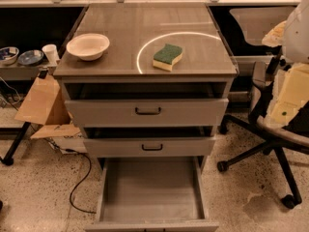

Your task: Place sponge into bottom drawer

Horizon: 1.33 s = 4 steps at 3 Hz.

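Observation:
The sponge (167, 56), dark green on top with a pale yellow body, lies flat on the grey cabinet top (145, 23), right of centre near the front edge. The bottom drawer (152, 190) is pulled far out below it, and its wide flat grey inside is bare. My gripper is at the right edge of the camera view, and nothing is holding or touching the sponge.
A white bowl (88, 46) stands on the cabinet top at the left. The two upper drawers (147, 111) with dark handles are slightly open. An office chair (277, 115) stands to the right. Cardboard (43, 103) and a black cable (79, 187) are on the left.

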Each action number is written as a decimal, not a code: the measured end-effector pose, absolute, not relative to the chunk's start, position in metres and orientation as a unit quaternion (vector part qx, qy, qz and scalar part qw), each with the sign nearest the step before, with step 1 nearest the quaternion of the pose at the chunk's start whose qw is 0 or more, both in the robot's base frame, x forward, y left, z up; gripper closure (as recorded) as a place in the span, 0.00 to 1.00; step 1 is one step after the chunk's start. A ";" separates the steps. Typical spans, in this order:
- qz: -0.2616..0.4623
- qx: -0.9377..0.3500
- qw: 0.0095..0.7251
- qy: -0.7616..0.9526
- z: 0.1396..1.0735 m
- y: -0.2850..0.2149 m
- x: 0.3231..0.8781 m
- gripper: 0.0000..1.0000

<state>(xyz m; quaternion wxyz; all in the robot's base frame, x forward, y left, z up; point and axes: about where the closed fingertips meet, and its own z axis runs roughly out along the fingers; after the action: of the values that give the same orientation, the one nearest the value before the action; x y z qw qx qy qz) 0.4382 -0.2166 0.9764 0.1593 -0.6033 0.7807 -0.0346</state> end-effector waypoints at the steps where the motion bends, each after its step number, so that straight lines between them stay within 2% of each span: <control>1: -0.035 -0.603 0.159 0.781 0.976 -0.217 0.438 0.00; 2: -0.020 -0.595 0.193 0.780 0.988 -0.198 0.472 0.00; 4: 0.084 -0.481 0.297 0.821 0.979 -0.132 0.618 0.00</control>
<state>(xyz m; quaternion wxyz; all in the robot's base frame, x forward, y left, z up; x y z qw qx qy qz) 0.6184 -0.1324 0.9794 0.2969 -0.4812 0.8205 0.0837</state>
